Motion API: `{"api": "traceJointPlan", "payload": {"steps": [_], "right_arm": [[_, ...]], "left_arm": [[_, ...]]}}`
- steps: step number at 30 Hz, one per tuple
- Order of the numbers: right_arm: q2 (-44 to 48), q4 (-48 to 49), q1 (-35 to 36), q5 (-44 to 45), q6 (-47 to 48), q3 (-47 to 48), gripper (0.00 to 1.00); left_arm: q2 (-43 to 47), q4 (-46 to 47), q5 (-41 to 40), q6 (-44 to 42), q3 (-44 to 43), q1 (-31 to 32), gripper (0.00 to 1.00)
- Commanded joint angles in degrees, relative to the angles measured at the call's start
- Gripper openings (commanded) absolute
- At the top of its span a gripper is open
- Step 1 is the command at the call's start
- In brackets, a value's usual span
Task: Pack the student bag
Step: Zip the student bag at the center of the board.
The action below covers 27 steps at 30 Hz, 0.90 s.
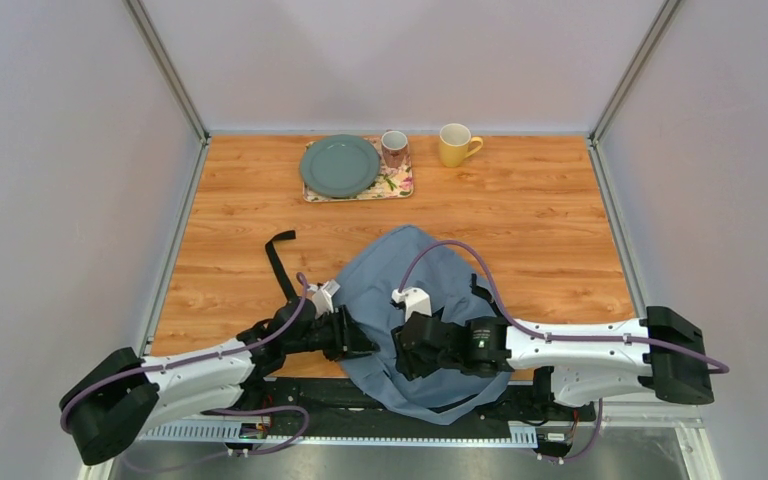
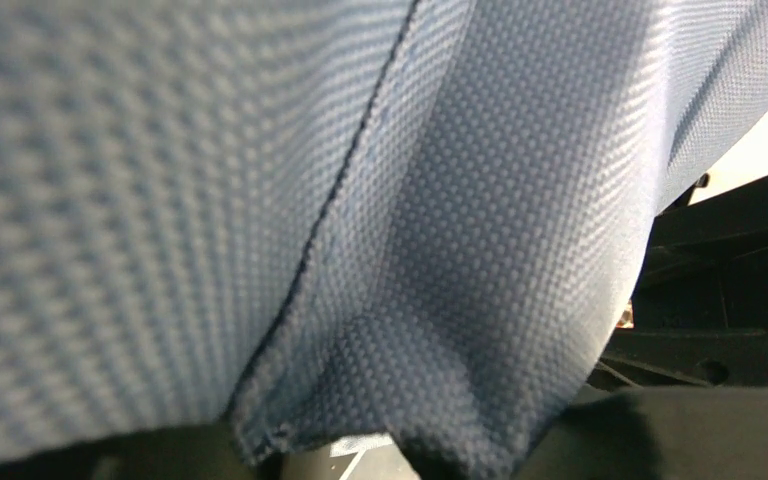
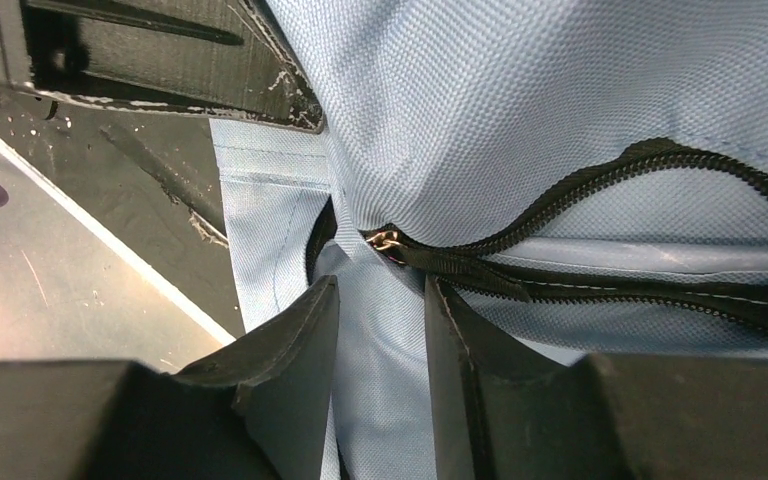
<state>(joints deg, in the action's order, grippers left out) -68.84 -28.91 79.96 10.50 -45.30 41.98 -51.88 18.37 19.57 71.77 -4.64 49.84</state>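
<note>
Right gripper (image 3: 380, 295) had its jaws parted around a fold of the student bag (image 1: 430, 275), just beside the black zipper (image 3: 610, 170). Pinching or loose, I couldn't tell. Left gripper (image 1: 358, 338) was pressed against the bag's left edge, fingers hidden, state unclear. The bag lay crumpled at the table's (image 1: 540, 200) near edge, between both arms.

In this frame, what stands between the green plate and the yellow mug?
A small patterned cup on the floral tray, beside the green plate; the yellow mug stands apart on the table. The top view shows this.
</note>
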Motion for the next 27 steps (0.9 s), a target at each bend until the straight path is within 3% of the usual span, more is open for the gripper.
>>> {"api": "traceJointPlan", "payload": {"steps": [1,3,7,9,12,13,18,20,23,27], "right_arm": [[-1.6,-0.4,1.9,-3.5,-2.4,-1.0,0.4],[-2.2,1.5,1.9,-3.4,-2.8,-0.9,0.39],[-4.7,5.3,1.9,-4.3,-4.4,-0.8,0.35],[-6.5,7.6,2.4,-4.4,-5.2,-0.8,0.3],[-8.7,9.6,2.8,-3.6,-5.6,-0.3,0.26],[-9.2,9.5,2.9,-3.0,-5.8,0.4,0.25],[-11.1,8.1,3.5,0.5,-4.5,2.7,0.27],[-10.3,8.3,4.0,1.1,-3.5,3.1,0.32],[-5.7,7.2,3.8,4.0,-3.7,1.9,0.46],[3.6,2.6,3.8,10.9,-5.8,-0.3,0.52]], "left_arm": [[-2.0,10.7,2.5,-1.5,-1.7,0.5,0.38],[-3.8,11.8,2.4,-1.3,-1.9,0.4,0.37],[-7.7,19.3,4.2,-0.3,-2.1,0.5,0.63],[-9.9,22.3,4.4,0.1,-2.1,0.4,0.63],[-13.8,25.4,5.2,-0.1,-3.7,0.5,0.48],[-14.9,25.8,6.2,-0.5,-4.4,0.4,0.36],[-23.1,29.8,10.4,-2.7,-9.5,-0.8,0.0],[-25.6,30.0,12.9,-4.2,-11.9,-2.1,0.0],[-27.3,29.8,15.0,-6.8,-13.5,-3.5,0.0],[-26.3,26.2,16.3,-10.9,-14.4,-3.9,0.0]]}}
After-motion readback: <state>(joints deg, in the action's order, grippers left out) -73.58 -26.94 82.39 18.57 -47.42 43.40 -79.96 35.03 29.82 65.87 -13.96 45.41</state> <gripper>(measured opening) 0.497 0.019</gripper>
